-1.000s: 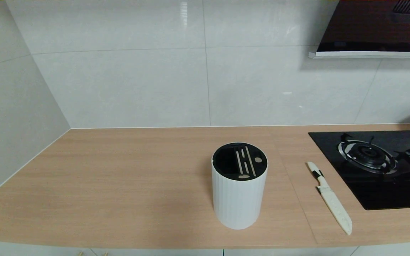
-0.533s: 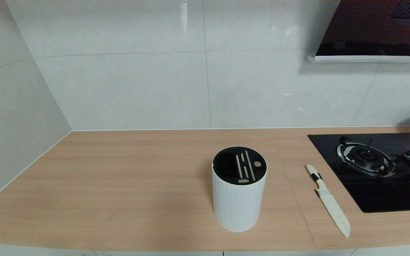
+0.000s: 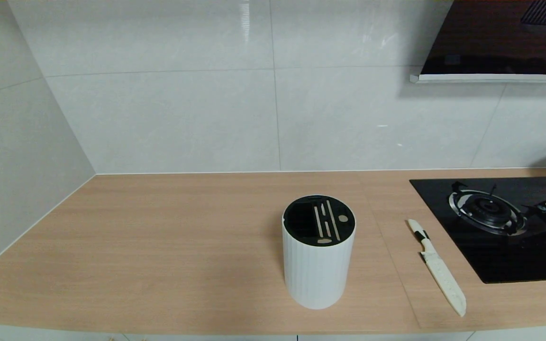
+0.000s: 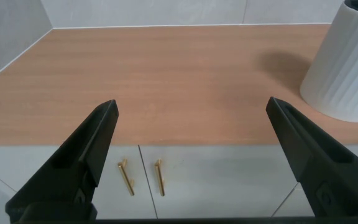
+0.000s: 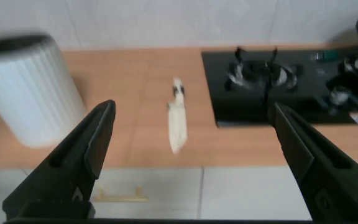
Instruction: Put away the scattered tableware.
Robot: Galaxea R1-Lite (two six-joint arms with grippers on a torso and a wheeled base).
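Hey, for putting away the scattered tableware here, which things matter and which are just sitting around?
Part of the job:
- cream speckled knife, lying flat on the wooden counter
- white ribbed cylindrical holder with a black slotted top, standing to the knife's left

Just lying about:
- black glass gas hob
- dark range hood
- brass cabinet handles

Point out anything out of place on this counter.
The white knife lies flat on the countertop between the slotted holder and the hob, not in a slot. Nothing else looks odd.
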